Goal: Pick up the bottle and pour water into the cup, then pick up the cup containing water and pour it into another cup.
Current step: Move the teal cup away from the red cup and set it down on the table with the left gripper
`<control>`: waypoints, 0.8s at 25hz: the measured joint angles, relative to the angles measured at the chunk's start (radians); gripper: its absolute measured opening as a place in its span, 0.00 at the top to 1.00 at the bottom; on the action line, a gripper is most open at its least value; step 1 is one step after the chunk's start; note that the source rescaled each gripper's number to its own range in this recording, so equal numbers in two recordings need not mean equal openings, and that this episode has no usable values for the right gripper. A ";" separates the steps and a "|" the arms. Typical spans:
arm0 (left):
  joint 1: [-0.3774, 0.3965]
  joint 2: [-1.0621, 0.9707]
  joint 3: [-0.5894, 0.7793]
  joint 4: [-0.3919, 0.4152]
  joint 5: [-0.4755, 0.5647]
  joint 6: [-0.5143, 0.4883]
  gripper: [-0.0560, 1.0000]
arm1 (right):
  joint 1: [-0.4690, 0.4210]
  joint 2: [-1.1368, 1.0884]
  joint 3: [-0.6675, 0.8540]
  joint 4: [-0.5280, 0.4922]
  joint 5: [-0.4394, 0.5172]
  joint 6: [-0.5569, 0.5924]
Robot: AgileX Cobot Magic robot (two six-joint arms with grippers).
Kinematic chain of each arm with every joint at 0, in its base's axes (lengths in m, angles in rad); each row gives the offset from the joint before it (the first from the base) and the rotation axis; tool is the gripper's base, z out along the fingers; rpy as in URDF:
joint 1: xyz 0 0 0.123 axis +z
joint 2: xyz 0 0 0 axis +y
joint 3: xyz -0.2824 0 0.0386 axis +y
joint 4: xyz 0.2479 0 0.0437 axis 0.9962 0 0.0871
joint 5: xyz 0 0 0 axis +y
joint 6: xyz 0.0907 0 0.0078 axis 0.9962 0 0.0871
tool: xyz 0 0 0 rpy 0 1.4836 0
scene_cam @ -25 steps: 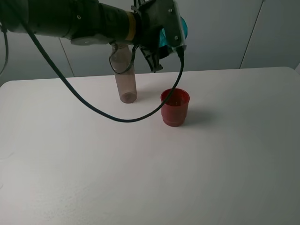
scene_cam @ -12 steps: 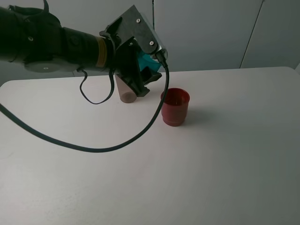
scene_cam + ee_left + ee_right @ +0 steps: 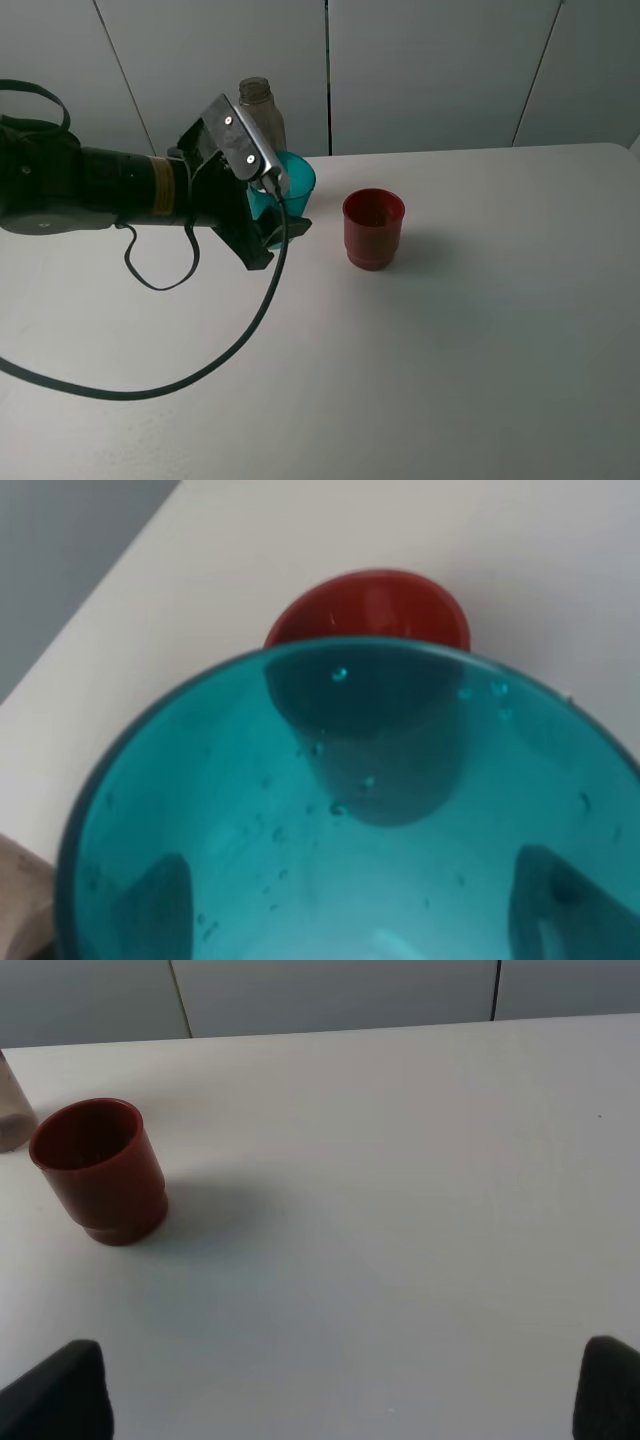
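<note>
Left gripper (image 3: 272, 212) clamped on upright teal cup (image 3: 290, 180) beside red cup (image 3: 373, 229); right gripper's (image 3: 340, 1400) fingers wide apart.

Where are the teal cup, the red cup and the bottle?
teal cup (image 3: 297, 178): exterior high view, upper wall.
red cup (image 3: 373, 232): exterior high view, side wall.
bottle (image 3: 259, 104): exterior high view, neck and shoulder.

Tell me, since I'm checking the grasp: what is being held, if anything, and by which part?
The left gripper holds the teal cup by its side wall, one finger on each side. The right gripper stands open and empty.
</note>
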 joint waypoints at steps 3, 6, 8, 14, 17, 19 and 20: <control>0.091 0.004 0.040 0.019 -0.140 0.000 0.91 | 0.000 0.000 0.000 0.000 0.000 0.000; 0.164 0.050 0.055 0.056 -0.208 -0.002 0.91 | 0.000 0.000 0.000 0.000 0.000 0.000; 0.201 0.104 0.055 0.091 -0.242 -0.002 0.91 | 0.000 0.000 0.000 0.000 0.000 0.000; 0.263 0.255 0.055 0.151 -0.447 0.035 0.91 | 0.000 0.000 0.000 0.000 0.000 0.000; 0.265 0.309 0.049 0.156 -0.494 0.088 0.91 | 0.000 0.000 0.000 0.000 0.000 0.000; 0.265 0.338 0.030 0.158 -0.502 0.098 0.91 | 0.000 0.000 0.000 0.000 0.000 0.000; 0.265 0.350 0.018 0.161 -0.504 0.101 0.91 | 0.000 0.000 0.000 0.000 0.000 0.000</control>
